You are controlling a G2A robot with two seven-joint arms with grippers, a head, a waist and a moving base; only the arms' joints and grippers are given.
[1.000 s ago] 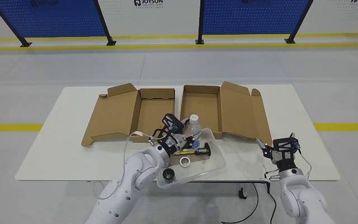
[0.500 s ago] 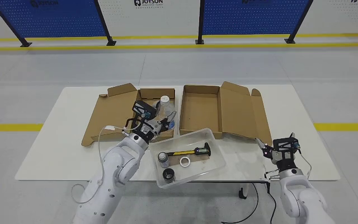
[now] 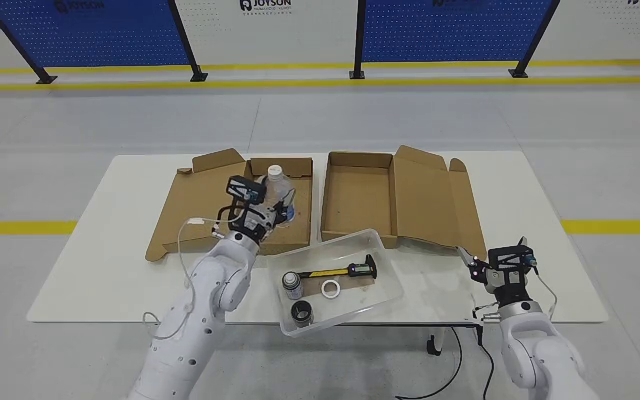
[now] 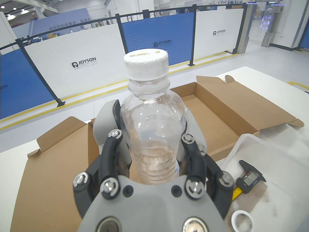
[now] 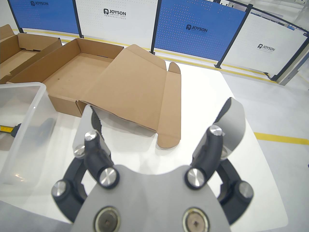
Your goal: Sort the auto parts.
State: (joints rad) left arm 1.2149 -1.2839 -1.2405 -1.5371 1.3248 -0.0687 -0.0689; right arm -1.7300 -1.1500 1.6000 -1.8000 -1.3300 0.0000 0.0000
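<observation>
Left gripper (image 4: 151, 121): fingers clenched on both sides of a clear plastic bottle
Bottle (image 3: 277, 182): white cap, see-through body; held over the tray of the left cardboard box, whether it touches the cardboard cannot be told
Bottle axis: long axis runs upright, across the roughly level gripper, cap end pointing up
Left cardboard box (image 3: 222, 205): open, lid and flaps spread flat
Right cardboard box (image 3: 362, 192): open, just beside the left one, lid folded out to the right
Plastic bin (image 3: 392, 268): clear, in front of both boxes near the table's front edge
Bin contents: caliper (image 3: 346, 270) with yellow rule and black head; white ring (image 3: 330, 289); two dark round parts (image 3: 292, 283) and (image 3: 302, 314)
Right gripper (image 5: 160, 111): fingers spread, nothing between them; over the table (image 3: 110, 250) near its front right corner, just beside the right box's lid
Writing: faint marks on the bottle cap, unreadable; small display on the caliper head; logo print on the blue and white fence panels (image 3: 100, 25)
</observation>
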